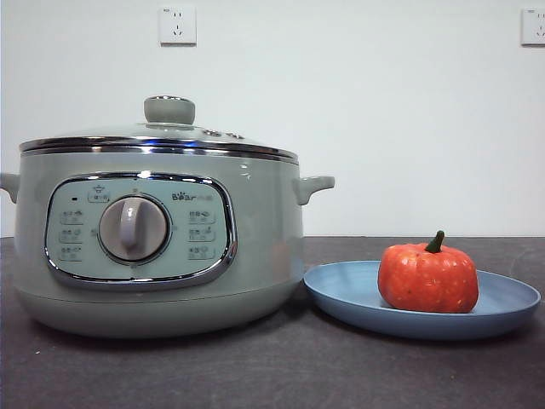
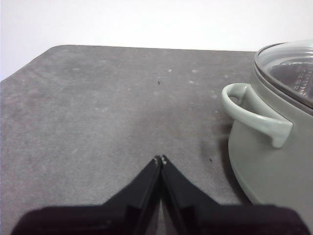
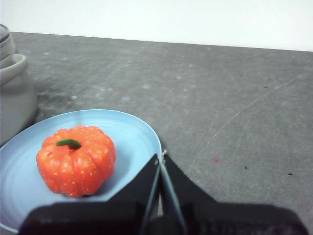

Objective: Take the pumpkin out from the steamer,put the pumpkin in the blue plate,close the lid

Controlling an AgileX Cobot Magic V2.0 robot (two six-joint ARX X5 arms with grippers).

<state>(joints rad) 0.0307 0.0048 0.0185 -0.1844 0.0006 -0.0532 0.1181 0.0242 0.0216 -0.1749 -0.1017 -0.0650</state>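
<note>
I see my left gripper (image 2: 161, 158) clenched on nothing over bare table (image 2: 98, 107) beside the steamer (image 1: 157, 243), lid (image 1: 162, 136) seated on it (knob up). Pumpkin (image 1: 427, 277) sits upright in the blue plate (image 1: 341, 294) just right of the steamer; right gripper (image 3: 161, 155) clenched, empty, above the plate's edge.
</note>
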